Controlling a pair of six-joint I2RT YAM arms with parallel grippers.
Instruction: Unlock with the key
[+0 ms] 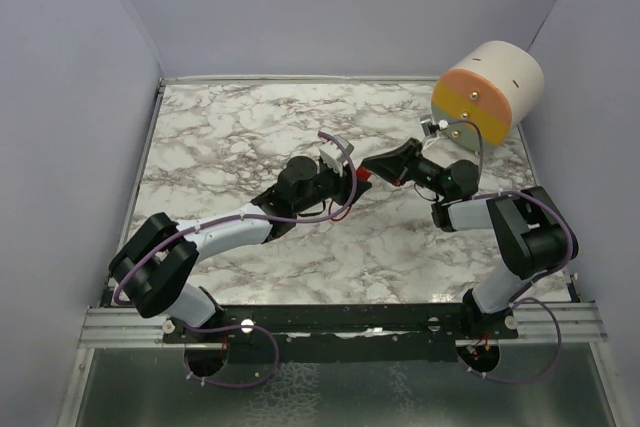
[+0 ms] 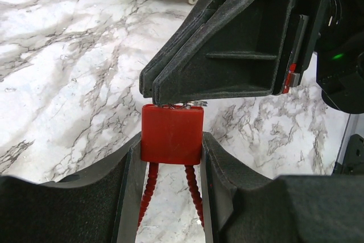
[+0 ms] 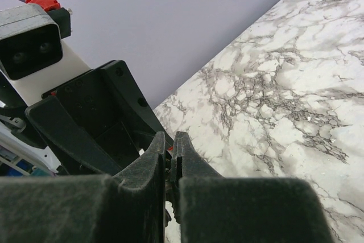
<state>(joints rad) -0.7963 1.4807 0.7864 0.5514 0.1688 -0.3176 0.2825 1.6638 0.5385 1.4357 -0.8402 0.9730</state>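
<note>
Left tool (image 2: 170, 143): pinching the red tag (image 2: 172, 132) by its sides, above the surface (image 1: 250, 127).
Right tool (image 2: 149, 92): pressed together, tips at the key (image 2: 190, 104) metal atop the tag; grip on it not confirmed.
Key position: mid-surface, well apart from the drum (image 1: 500, 82).
Drum: far right, judged to carry the lock; untouched.
Done: key lifted.
Outstanding: handover, insertion, turn.

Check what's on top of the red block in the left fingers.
A thin bit of metal atop the red block, meeting the shut right fingers. They cover the rest: key or ring, cannot tell.
</note>
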